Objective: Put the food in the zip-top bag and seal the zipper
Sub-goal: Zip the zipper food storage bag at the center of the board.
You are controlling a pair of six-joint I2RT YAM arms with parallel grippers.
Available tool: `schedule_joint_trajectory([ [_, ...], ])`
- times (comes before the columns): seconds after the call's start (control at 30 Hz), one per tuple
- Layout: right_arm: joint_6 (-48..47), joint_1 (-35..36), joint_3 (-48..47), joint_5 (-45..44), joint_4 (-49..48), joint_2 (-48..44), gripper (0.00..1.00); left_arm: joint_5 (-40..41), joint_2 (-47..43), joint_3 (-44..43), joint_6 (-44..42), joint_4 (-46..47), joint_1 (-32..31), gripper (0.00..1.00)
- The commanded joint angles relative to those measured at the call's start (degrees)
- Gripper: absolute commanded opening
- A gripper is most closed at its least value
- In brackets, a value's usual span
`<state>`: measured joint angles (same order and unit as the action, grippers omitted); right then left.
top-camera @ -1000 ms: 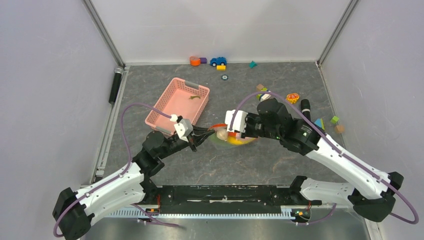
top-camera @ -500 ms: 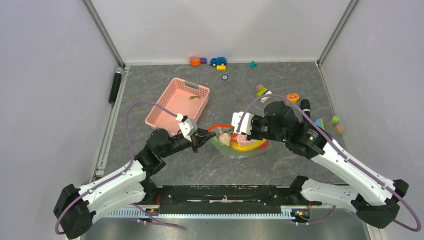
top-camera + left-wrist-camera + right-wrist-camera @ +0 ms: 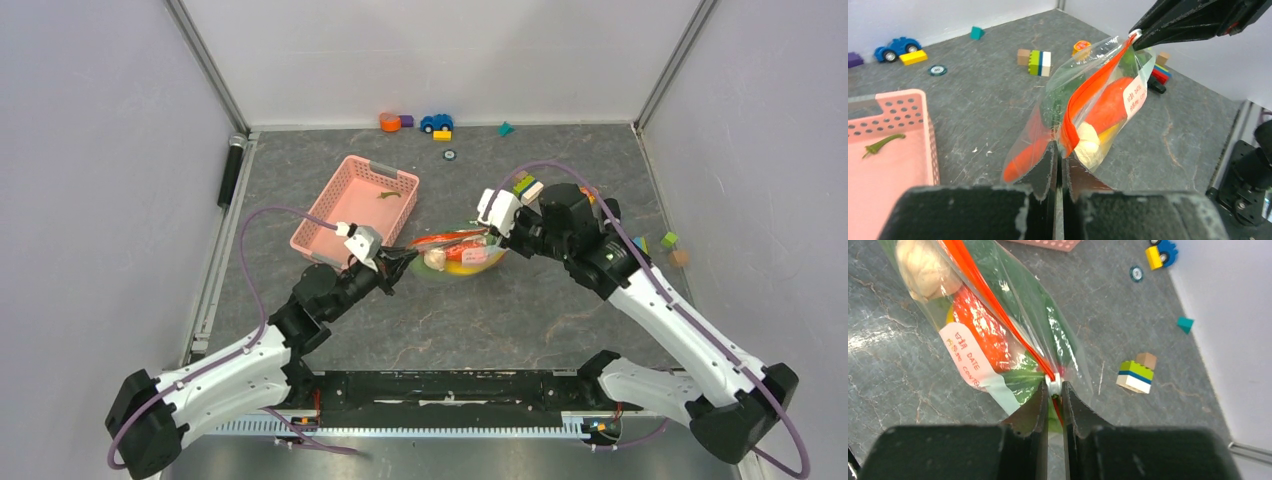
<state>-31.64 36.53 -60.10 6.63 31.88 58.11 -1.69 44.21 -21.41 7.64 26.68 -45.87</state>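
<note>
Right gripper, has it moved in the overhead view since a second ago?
Yes. The right gripper, pinching the slider of the zip-top bag, has shifted rightward, away from the pink basket, toward the far-right blocks.

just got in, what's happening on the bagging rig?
Both arms hold the zip-top bag stretched between them, beside the pink basket. The left gripper pinches one end of the orange-red zipper; the right gripper is clamped on the white slider at the other end. The food is already inside. Whether the zipper is fully shut is unclear.
</note>
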Motion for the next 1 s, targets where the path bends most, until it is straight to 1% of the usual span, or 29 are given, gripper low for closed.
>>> schedule_joint_trajectory([
  [0.0, -1.46, -9.85, -2.59, -11.59, 2.42, 3.00, 0.00, 17.46, 0.62, 0.30, 1.68, -2.97, 1.49, 0.02],
  [0.1, -2.37, -15.00, -3.68, -7.48, 2.65, 4.64, 0.00, 18.55, 0.69, 0.42, 1.68, -3.08, 1.50, 0.02],
  [0.2, -3.12, -19.70, -4.30, -5.97, 3.03, 6.98, 0.00, 20.32, 0.86, 0.40, 1.51, -3.37, 1.48, 0.02],
  [0.23, -3.30, -20.85, -4.73, -3.80, 3.46, 7.75, 0.00, 20.10, 1.03, 0.34, 1.44, -3.39, 1.48, 0.02],
  [0.4, -5.18, -22.03, -6.11, 4.74, 4.73, 10.54, 0.00, 12.05, 1.15, 0.47, -0.17, -1.77, 1.50, 0.02],
  [0.5, -4.91, -22.03, -5.50, 9.50, 2.51, 9.27, 0.00, 5.76, 0.05, 1.09, -0.93, 0.80, 1.50, 0.02],
  [0.53, -3.89, -22.04, -5.07, 11.24, 0.46, 8.41, 0.01, 2.77, -0.37, 1.06, -1.53, 1.21, 1.49, 0.02],
  [0.6, -2.70, -22.08, -4.32, 16.19, -2.46, 7.15, 0.10, -3.78, -0.93, 0.41, -3.06, 1.12, 1.48, 0.02],
  [0.63, -2.52, -22.03, -3.89, 19.19, -3.31, 6.37, 0.17, -6.62, -1.01, -0.26, -4.15, 0.06, 1.48, 0.02],
  [0.7, -3.71, -22.04, -1.93, 27.25, -4.18, 4.85, 0.36, -12.31, -0.95, -1.83, -5.63, -1.51, 1.53, 0.02],
  [0.77, -6.51, -21.84, 0.43, 34.50, -4.27, 2.79, 0.50, -17.67, -0.74, -3.28, -7.04, -3.28, 1.48, 0.02],
  [0.8, -8.28, -21.64, 1.54, 37.17, -4.31, 1.61, 0.55, -20.40, -0.72, -3.86, -7.58, -4.35, 1.50, 0.02],
  [0.83, -9.21, -21.18, 2.62, 39.08, -4.57, 0.67, 0.57, -22.52, -0.65, -4.43, -7.55, -5.22, 1.48, 0.02],
  [0.87, -10.00, -20.65, 3.14, 39.57, -4.54, -0.30, 0.58, -23.59, -0.53, -4.89, -9.23, -5.62, 1.48, 0.02],
  [0.97, -12.10, -18.83, 4.64, 40.89, -4.71, -2.99, 0.63, -25.39, 0.02, -5.79, -10.09, -6.56, 1.48, 0.02],
])
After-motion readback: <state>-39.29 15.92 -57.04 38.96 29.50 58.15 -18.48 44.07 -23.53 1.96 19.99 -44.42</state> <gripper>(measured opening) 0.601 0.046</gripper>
